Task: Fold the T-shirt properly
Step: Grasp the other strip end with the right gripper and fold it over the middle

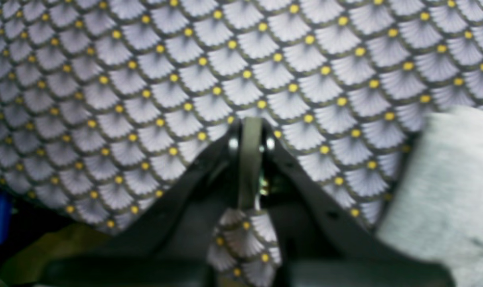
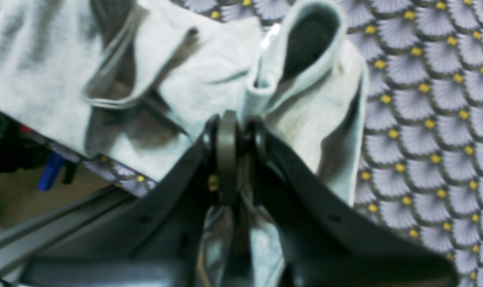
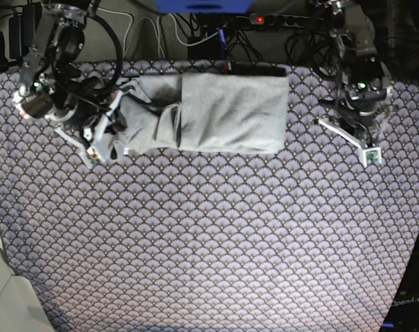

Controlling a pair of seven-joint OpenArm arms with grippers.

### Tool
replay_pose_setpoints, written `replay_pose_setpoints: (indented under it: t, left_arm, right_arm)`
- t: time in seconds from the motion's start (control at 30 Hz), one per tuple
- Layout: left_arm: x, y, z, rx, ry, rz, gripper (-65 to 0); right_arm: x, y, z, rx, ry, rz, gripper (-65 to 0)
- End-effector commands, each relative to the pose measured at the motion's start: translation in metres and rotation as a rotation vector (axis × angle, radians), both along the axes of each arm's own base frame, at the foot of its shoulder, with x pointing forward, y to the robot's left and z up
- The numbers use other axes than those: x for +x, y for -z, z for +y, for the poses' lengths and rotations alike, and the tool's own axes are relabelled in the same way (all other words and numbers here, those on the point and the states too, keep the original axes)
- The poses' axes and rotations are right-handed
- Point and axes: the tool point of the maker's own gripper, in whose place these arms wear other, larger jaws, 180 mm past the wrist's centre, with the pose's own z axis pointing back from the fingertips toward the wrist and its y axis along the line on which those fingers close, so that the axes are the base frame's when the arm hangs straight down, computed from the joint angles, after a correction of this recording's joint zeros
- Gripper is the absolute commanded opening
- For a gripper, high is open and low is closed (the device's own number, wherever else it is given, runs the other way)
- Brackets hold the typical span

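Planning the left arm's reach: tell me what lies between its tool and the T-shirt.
Only patterned cloth lies between the left tool and the T-shirt, per the base view.

one grey T-shirt [image 3: 223, 114], one fan-scale patterned cloth [image 3: 209, 242], two robot arms, two pincers

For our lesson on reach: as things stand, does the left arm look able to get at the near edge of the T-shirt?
Probably yes: the left gripper, shut and empty, sits beside the T-shirt with only bare patterned cloth between.
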Motion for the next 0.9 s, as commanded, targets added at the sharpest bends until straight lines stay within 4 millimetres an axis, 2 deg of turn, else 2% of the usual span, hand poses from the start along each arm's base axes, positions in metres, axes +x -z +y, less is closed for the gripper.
replay_pose_setpoints:
  t: [0.0,0.27,0.43,0.67,0.87]
  left_arm:
    - [0.007,-0.012,0.004,0.023,0.003,-0.045,-64.5]
    - [0.002,-0.015,0.024,0.039,-0.051,-0.049,-64.5]
    - [-0.001,-0.013,0.04,0.065,-0.066,-0.031,-64.5]
    - [-0.002,-0.016,0.049,0.085,-0.077,-0.034,-64.5]
    - [-0.003,-0.016,0.05,0.09,-0.078,-0.03,-64.5]
  right_arm:
    - [0.011,-0.014,0.008,0.03,-0.012,-0.06,-65.0]
    - [0.011,-0.014,0.034,0.09,-0.013,-0.032,-65.0]
    - [0.009,-0.018,0.073,0.133,-0.114,-0.039,-65.0]
    - [0.011,-0.029,0.107,0.18,-0.19,-0.064,-65.0]
    - [0.009,-0.051,0.163,0.264,-0.337,-0.145,-65.0]
